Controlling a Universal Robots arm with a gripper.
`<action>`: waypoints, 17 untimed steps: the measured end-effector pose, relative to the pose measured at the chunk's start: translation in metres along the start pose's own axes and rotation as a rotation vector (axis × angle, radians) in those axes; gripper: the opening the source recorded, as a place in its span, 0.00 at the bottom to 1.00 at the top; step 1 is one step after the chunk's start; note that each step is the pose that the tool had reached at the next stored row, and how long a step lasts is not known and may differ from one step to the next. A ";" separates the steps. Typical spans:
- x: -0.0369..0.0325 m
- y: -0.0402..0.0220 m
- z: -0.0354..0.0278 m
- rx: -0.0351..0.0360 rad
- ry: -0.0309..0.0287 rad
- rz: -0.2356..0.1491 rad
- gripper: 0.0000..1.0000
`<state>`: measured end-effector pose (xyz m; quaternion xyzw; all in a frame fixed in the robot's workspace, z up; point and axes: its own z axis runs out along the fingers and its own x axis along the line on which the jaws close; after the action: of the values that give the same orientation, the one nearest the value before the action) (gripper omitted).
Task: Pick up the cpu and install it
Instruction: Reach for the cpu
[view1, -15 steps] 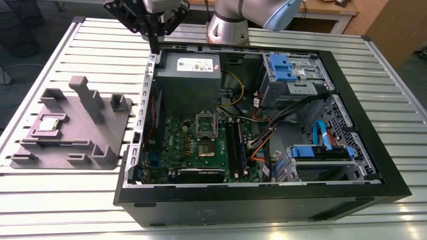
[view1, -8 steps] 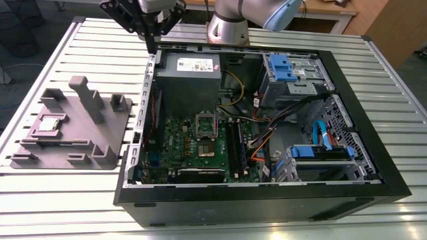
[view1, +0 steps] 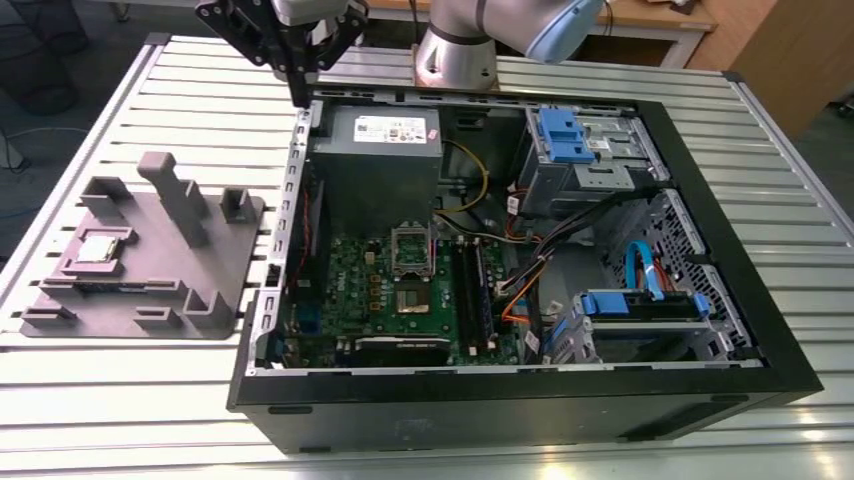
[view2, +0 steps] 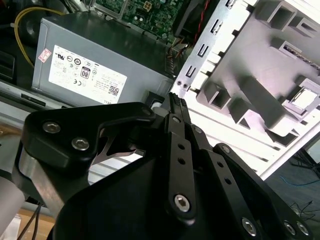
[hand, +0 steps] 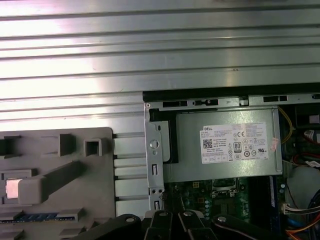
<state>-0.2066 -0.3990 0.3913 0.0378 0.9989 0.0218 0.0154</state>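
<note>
Over the far corner of the case (view1: 747, 345), by its wall on the exterior view's left, hangs my pincer (view1: 296, 95), pointing down. The second wrist view shows my pincer (view2: 175, 100) drawn fully together, the fingers (view2: 186, 131) meeting at their tips with nothing between them. I hold nothing and touch nothing.

Just below me inside the case lies the grey power supply (view1: 378, 160) with its white label, seen also in both wrist views (view2: 100, 60) (hand: 225, 145). Beyond it the green motherboard (view1: 358, 290) lies flat on the case floor, and the socket (view1: 410, 295) near its middle is bare.

The cpu (view1: 104, 247) lies well apart from me, on the grey tray (view1: 134, 310) that rests on the slatted table (view1: 120, 400) beside the case, on the exterior view's left. It sits flat in a square seat among the tray's raised blocks, silvery top up. In the second wrist view the cpu (view2: 305, 99) shows near the tray's edge; in the first wrist view the cpu (hand: 12, 188) is partly hidden behind a block.
</note>
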 end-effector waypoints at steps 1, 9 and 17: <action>0.0006 0.0000 0.0000 0.0001 0.0001 0.000 0.11; 0.0036 -0.0003 -0.0001 0.0000 0.0000 0.000 0.11; 0.0074 -0.0005 -0.0002 0.0001 0.0001 0.000 0.11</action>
<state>-0.2140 -0.3989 0.3913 0.0378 0.9989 0.0218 0.0153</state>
